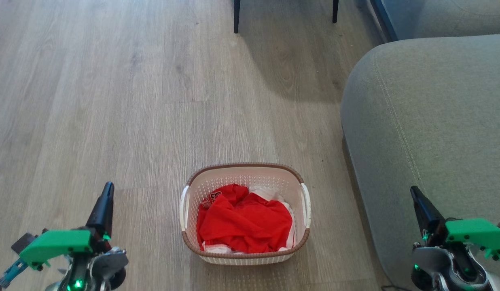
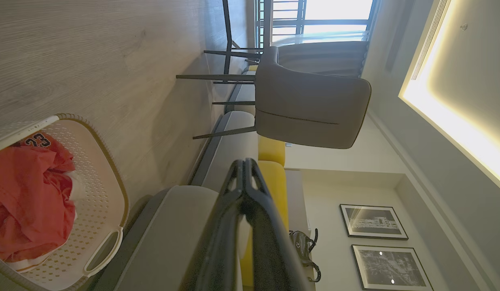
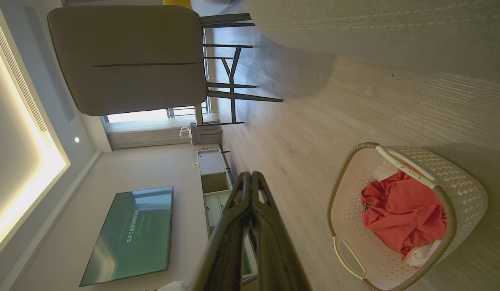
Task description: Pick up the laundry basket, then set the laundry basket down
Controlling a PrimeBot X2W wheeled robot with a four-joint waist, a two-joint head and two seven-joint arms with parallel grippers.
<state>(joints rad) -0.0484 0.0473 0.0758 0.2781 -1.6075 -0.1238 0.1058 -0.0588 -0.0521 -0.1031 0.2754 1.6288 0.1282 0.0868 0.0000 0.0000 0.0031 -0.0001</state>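
Wood-plank floor [image 1: 153, 101], grey-brown, with a grey sofa [image 1: 432, 121] on the robot's right. Laundry basket [image 1: 245, 165] sits upright on the floor, low centre in the head view, between the two tools and near the sofa's front, touching neither tool. It has cream perforated walls, a brown woven-look rim and white side handles [image 1: 184, 208]. Red jersey [image 1: 246, 220] is bunched inside over some white cloth [image 1: 270, 193]; the left wrist view shows "23" on it. Left tool [image 1: 108, 188] at lower left, well apart from the basket, fingers pressed together tip to tip, holding nothing. Right tool [image 1: 414, 190] at lower right, in front of the sofa's edge, fingers also pressed together, empty. Grey chair [image 2: 310, 105] on thin dark legs stands further back. Wall TV [image 3: 132, 230] shows in the right wrist view.
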